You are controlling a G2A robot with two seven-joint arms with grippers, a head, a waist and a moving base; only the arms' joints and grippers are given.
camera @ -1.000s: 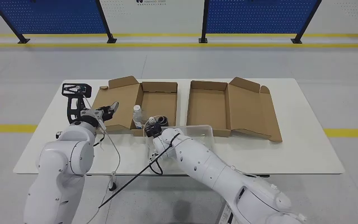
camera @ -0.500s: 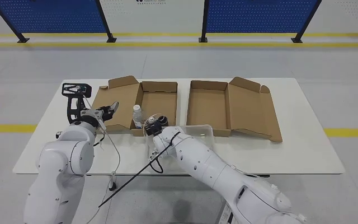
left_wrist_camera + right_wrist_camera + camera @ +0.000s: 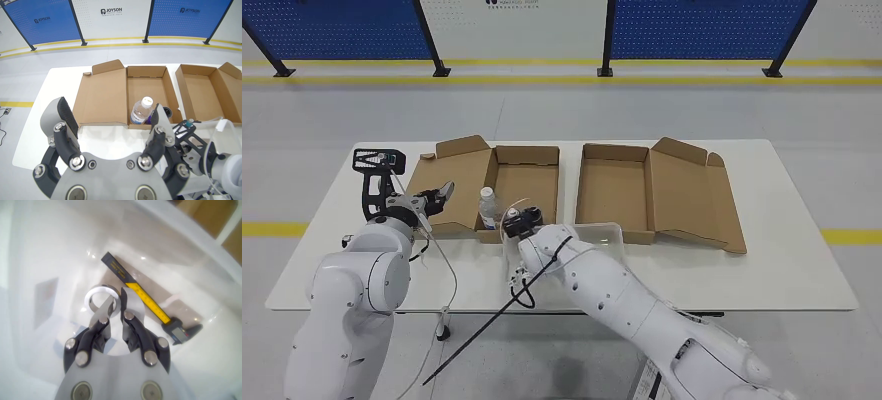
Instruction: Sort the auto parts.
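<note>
My right gripper (image 3: 117,292) is down inside a clear plastic bin (image 3: 56,247) and shut on the wall of a metal ring (image 3: 100,289), one finger inside the ring and one outside. A black and yellow digital caliper (image 3: 147,300) lies on the bin floor right beside the ring. My left gripper (image 3: 109,106) hangs open and empty over the table's front left, near the left cardboard box (image 3: 527,180). That box holds an upright water bottle (image 3: 140,111) and a black round part (image 3: 167,112).
A second open cardboard box (image 3: 612,190) sits to the right on the white table (image 3: 782,270), its flaps spread out. The clear bin (image 3: 602,235) stands in front of both boxes. A black camera mount sits on the left arm's wrist.
The right arm's wrist has shifted slightly to the right over the bin. The left arm has stayed where it was.
</note>
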